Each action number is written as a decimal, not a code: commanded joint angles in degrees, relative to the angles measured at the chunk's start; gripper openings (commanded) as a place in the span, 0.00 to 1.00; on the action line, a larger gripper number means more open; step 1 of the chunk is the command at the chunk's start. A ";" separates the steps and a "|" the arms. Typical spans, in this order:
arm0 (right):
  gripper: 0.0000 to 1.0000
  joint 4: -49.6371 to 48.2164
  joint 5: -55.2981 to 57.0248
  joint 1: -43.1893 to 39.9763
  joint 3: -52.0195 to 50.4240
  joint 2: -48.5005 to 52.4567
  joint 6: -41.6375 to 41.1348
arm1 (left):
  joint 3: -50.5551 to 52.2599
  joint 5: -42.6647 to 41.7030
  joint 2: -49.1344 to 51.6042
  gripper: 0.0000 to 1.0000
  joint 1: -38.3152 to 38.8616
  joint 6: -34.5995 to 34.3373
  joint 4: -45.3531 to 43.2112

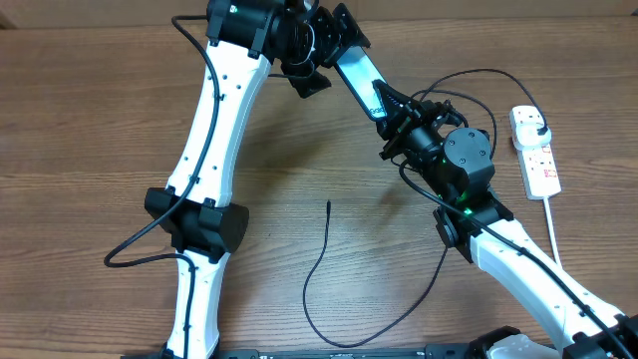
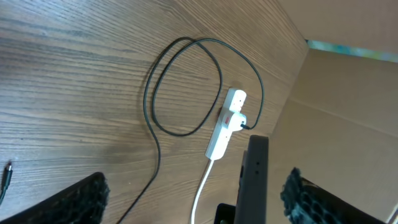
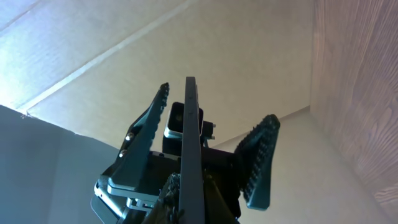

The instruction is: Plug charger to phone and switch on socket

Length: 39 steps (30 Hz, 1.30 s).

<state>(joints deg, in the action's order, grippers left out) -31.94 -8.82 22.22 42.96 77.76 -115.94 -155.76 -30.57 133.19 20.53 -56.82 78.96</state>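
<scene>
The phone (image 1: 361, 80) is held in the air, tilted, its blue screen up. My right gripper (image 1: 392, 115) is shut on its lower end; in the right wrist view the phone (image 3: 189, 124) stands edge-on out of the jaws (image 3: 186, 194). My left gripper (image 1: 334, 50) is open around the phone's far end, with its fingers (image 2: 196, 202) wide apart and the phone (image 2: 255, 180) between them, untouched. The charger cable tip (image 1: 329, 204) lies free on the table, also in the left wrist view (image 2: 6, 175). Its plug head (image 1: 539, 128) sits in the white socket strip (image 1: 541, 165).
The black cable curves down the table (image 1: 309, 299) and loops back behind my right arm (image 2: 186, 87). The strip's white cord (image 1: 553, 229) runs toward the front right. A cardboard wall (image 2: 348, 106) stands along the table's back edge.
</scene>
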 commanded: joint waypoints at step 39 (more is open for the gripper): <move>0.12 0.04 -4.98 0.28 0.90 -0.37 -7.91 | -1.16 -1.03 -0.22 0.04 1.36 3.04 -1.03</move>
<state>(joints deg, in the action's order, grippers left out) -31.07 -12.49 22.17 42.96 77.76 -115.96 -156.29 -32.84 133.21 20.97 -57.21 77.65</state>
